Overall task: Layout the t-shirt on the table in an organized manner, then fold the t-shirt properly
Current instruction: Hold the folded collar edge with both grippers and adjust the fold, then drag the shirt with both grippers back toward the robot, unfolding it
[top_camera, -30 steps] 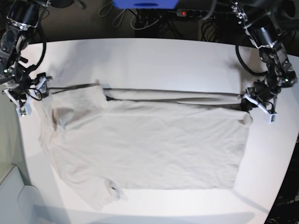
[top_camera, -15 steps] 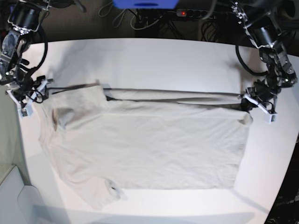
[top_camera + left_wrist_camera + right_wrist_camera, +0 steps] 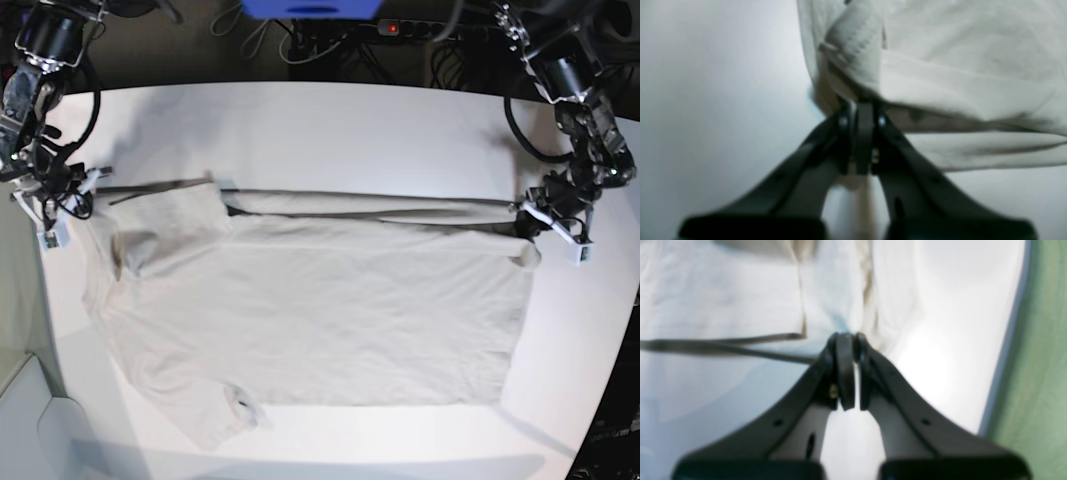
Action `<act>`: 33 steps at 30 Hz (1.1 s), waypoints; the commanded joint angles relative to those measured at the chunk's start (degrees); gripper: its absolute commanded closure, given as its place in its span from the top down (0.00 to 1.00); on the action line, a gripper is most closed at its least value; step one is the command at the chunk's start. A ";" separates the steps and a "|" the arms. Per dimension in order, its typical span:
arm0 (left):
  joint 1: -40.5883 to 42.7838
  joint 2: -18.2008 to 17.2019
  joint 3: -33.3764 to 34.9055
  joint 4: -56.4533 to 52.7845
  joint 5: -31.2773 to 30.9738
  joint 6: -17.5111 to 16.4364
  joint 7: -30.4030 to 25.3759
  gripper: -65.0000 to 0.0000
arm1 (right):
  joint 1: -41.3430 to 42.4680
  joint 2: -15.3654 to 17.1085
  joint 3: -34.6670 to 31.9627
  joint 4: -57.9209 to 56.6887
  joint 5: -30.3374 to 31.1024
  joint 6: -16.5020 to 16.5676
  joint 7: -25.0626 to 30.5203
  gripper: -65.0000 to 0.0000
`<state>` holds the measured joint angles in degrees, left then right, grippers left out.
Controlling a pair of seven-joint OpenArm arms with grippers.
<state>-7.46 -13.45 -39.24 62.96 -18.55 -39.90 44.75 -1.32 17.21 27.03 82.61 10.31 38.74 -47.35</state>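
The white surface is carrying the t-shirt, which is lying spread across its middle with the far long edge doubled over. The left gripper is pinching the hem corner, fingers closed on cloth. The right gripper has just snapped shut from wide open at the shoulder end; whether it caught fabric I cannot tell. Both ends now seem readied for the fold.
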 commanded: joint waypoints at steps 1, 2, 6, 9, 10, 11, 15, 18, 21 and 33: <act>-0.67 -1.01 -0.18 1.17 -0.93 -0.10 0.04 0.00 | 0.49 2.08 0.45 1.57 0.38 0.60 0.89 0.00; -0.40 -1.62 -0.27 1.35 -1.01 -0.10 1.09 0.00 | 0.05 2.44 0.53 2.01 0.46 0.60 0.72 0.00; 1.62 -2.33 -0.27 7.06 -1.01 -0.10 4.61 0.00 | -2.24 3.23 0.71 7.11 0.64 1.26 -1.13 0.00; 4.61 -2.24 -0.27 14.98 -1.01 -0.10 7.86 0.00 | -4.79 3.32 0.71 12.03 0.46 1.26 -2.62 0.00; 5.93 -2.15 -0.27 18.40 -1.01 -0.10 8.92 0.00 | -5.67 3.32 0.71 13.79 0.38 1.26 -2.89 0.00; 7.24 -2.15 -0.27 21.48 -1.01 -0.10 9.97 0.00 | -6.55 3.32 0.71 15.28 0.38 1.26 -2.89 0.00; 11.82 -2.06 -0.27 32.21 -1.01 -0.10 12.87 0.00 | -9.45 3.67 0.97 20.82 0.38 1.26 -2.89 0.00; 12.26 -2.15 -0.27 36.16 -1.01 -0.10 13.67 0.00 | -9.45 4.11 1.41 23.37 0.55 1.26 -2.89 0.00; 10.15 -2.59 -0.45 36.25 -1.01 -0.10 14.90 0.00 | -7.25 4.19 1.06 24.51 0.29 1.26 -3.06 0.00; 4.96 -2.24 -5.11 33.35 -0.93 -0.10 21.14 0.00 | -2.24 6.22 -1.31 24.51 0.29 1.26 -10.89 0.00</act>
<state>-1.74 -14.59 -44.05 95.50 -19.77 -40.34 67.02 -4.21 22.11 25.06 106.21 11.84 40.27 -58.72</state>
